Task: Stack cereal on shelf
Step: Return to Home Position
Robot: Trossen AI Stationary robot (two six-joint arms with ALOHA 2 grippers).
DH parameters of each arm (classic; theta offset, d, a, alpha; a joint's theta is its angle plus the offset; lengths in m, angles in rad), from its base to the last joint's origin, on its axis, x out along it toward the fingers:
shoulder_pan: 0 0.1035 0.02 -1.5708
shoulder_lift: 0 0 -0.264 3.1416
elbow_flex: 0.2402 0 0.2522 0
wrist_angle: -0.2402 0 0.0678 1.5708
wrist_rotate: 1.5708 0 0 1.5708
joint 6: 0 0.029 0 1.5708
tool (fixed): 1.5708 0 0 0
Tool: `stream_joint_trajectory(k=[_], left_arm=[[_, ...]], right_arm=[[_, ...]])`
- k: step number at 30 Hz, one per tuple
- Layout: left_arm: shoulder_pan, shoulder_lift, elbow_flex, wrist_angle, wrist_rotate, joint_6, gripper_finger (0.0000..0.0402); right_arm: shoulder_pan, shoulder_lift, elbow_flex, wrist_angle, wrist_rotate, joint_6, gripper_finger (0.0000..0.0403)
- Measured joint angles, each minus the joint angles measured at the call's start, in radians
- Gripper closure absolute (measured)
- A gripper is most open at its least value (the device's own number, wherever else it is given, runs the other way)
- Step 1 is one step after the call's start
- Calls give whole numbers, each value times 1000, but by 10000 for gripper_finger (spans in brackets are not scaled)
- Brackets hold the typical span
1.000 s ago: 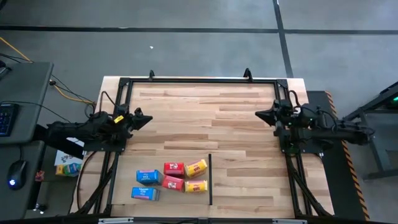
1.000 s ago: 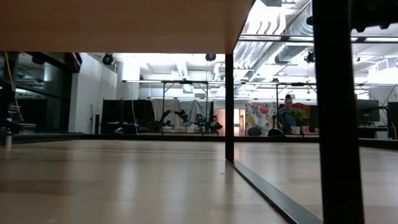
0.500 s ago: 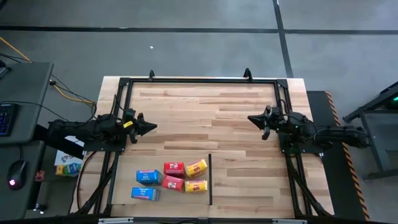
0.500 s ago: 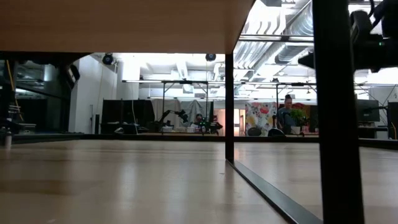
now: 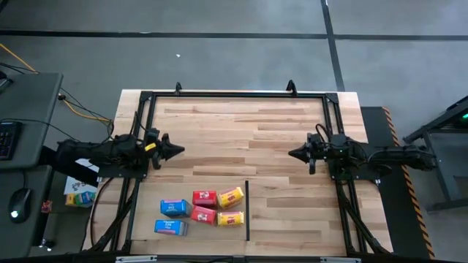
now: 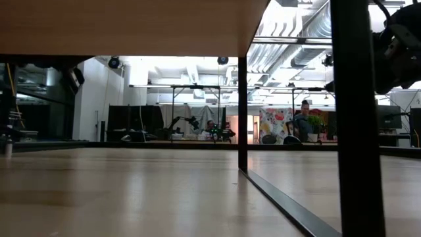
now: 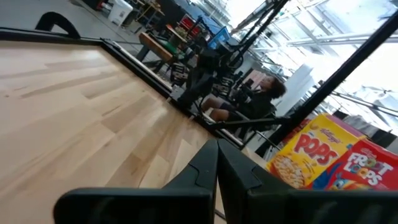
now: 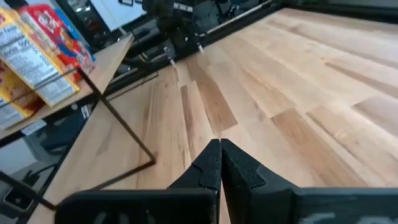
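Observation:
Six small cereal cartons lie in a cluster near the table's near edge: two blue [image 5: 172, 217], two red [image 5: 204, 207] and two yellow [image 5: 230, 207]. They rest on a raised wooden shelf board [image 8: 102, 59] with thin dark legs. The left wrist view shows a yellow carton [image 7: 308, 155] and a red one [image 7: 367, 171]. My left gripper [image 5: 181, 150] hovers shut over the table's left part, beyond the cartons. My right gripper [image 5: 291, 153] hovers shut right of centre. Both fingertip pairs are closed in the wrist views [image 7: 216, 149] [image 8: 219, 146].
A dark frame [image 5: 234, 93] runs around the table's edges. The shelf's dark edge [image 5: 247, 210] stands right of the cartons. In the low view, the shelf board [image 6: 131, 26] and its dark posts [image 6: 243, 112] fill the foreground. Bare wood [image 5: 241, 139] lies between the grippers.
My right gripper has moved toward the table's left and near edges, out over the wood. My left gripper shifted a little toward the right and near edge, then held still. The cartons have not moved.

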Motion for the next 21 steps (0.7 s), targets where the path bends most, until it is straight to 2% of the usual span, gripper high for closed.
stream_joint_trajectory(k=[6, 21], left_arm=[[-16, 3, 0, 0, 0, 0, 401], [-15, 4, 0, 0, 0, 1, 401]], right_arm=[[2, 5, 0, -1, 1, 48, 403], [2, 5, 0, -2, 1, 40, 403]])
